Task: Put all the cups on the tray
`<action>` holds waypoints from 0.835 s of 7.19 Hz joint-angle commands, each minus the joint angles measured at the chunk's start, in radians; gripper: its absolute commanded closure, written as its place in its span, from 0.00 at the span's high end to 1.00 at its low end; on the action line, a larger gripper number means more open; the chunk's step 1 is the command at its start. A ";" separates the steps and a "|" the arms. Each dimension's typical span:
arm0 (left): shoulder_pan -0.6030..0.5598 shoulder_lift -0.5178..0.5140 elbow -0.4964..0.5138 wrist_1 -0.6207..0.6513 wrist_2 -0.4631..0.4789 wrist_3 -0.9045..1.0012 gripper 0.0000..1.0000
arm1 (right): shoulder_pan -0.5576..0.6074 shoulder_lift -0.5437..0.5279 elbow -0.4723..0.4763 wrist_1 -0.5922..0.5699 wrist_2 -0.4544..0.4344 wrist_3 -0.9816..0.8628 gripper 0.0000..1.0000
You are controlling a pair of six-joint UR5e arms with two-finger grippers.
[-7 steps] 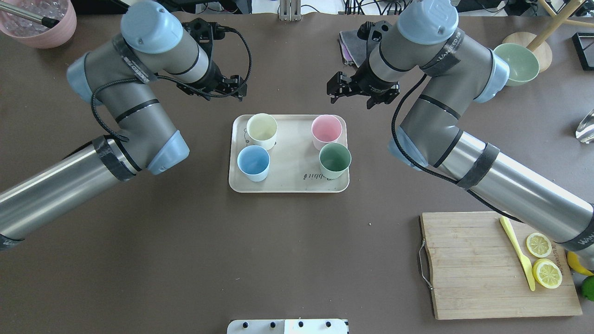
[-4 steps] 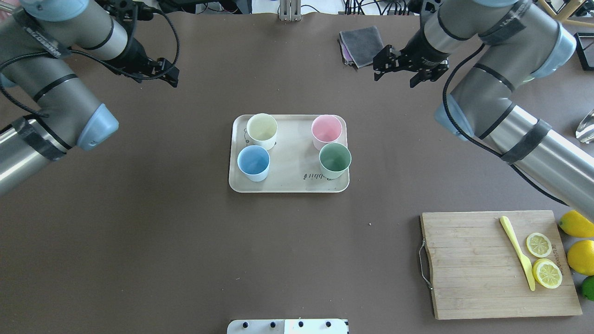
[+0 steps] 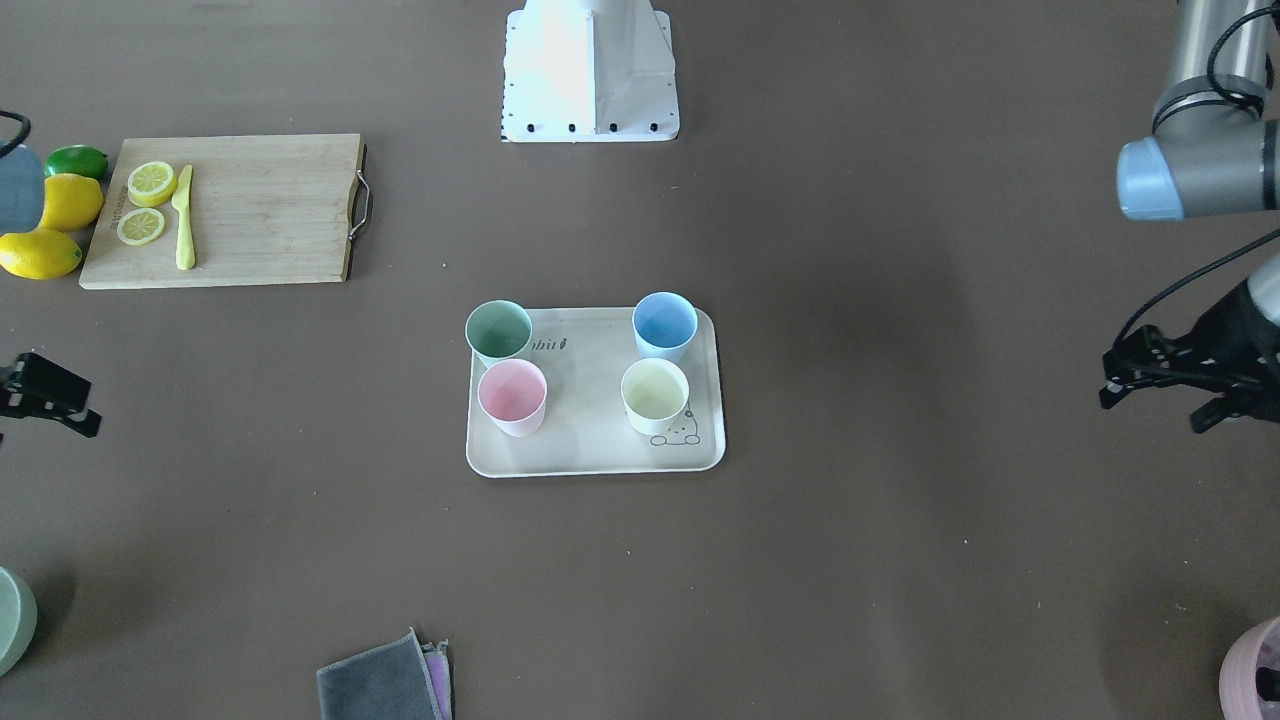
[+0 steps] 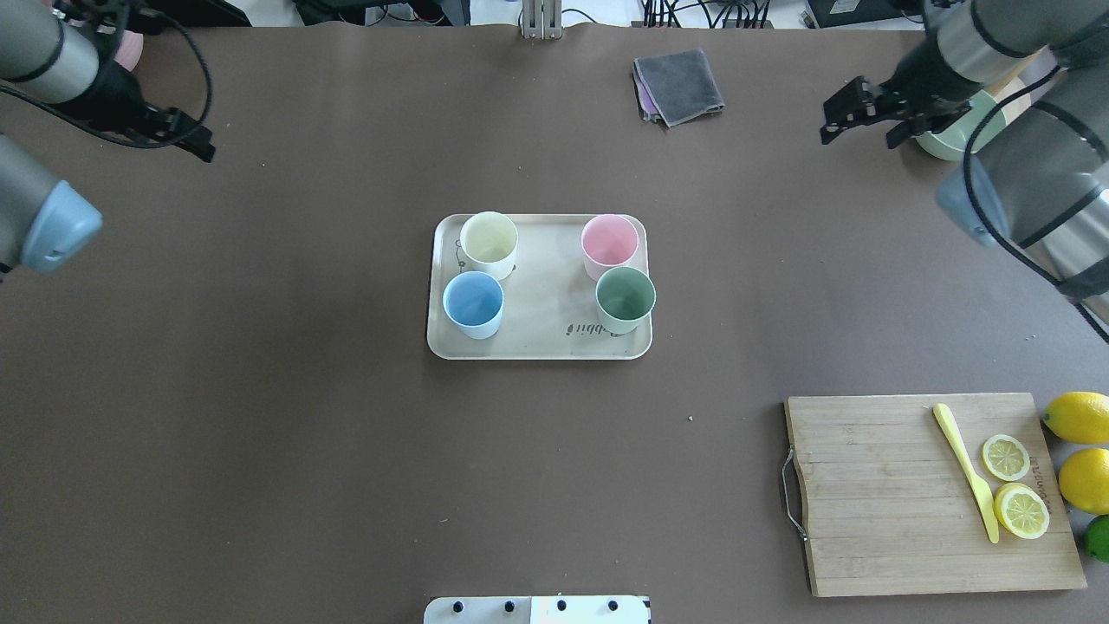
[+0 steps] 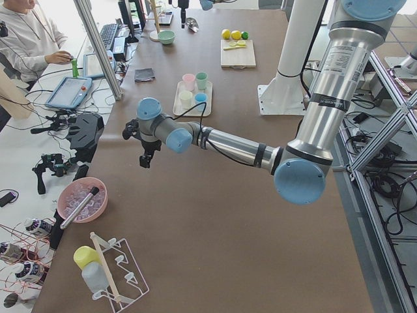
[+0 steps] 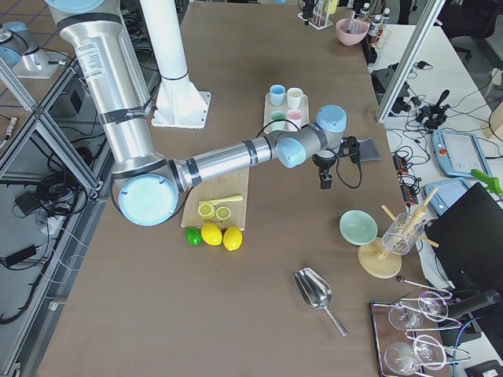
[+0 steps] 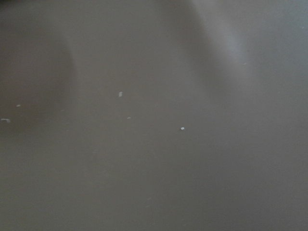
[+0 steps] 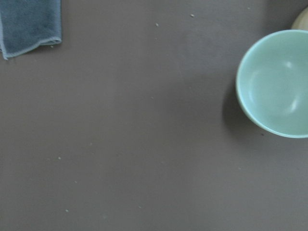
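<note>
The cream tray (image 4: 546,299) lies mid-table and also shows in the front-facing view (image 3: 590,425). Four cups stand upright on it: pale yellow (image 4: 489,238), light blue (image 4: 473,300), pink (image 4: 609,240) and mint green (image 4: 625,295). In the front-facing view they are green (image 3: 499,330), blue (image 3: 665,320), pink (image 3: 512,392) and yellow (image 3: 655,390). My left gripper (image 4: 192,143) hangs open and empty far to the tray's left (image 3: 1152,410). My right gripper (image 4: 859,137) hangs open and empty far to the tray's right, beside a green bowl.
A wooden cutting board (image 4: 884,503) with lemon slices and a yellow knife lies front right, with lemons and a lime beside it. A grey cloth (image 4: 680,82) and a green bowl (image 8: 276,84) sit at the back. A pink bowl (image 3: 1255,670) is back left.
Both arms have swung outward and away from the tray, the left to the left and the right to the right. The cups and tray have not moved.
</note>
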 commanded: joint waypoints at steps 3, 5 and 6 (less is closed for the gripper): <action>-0.119 0.104 -0.007 0.053 -0.022 0.107 0.98 | 0.165 -0.265 0.136 -0.006 0.032 -0.257 1.00; -0.121 0.156 -0.042 0.049 -0.013 0.104 0.99 | 0.159 -0.277 0.140 -0.001 0.018 -0.269 1.00; -0.119 0.191 -0.061 0.038 0.008 0.101 0.98 | 0.159 -0.275 0.139 0.000 0.017 -0.269 1.00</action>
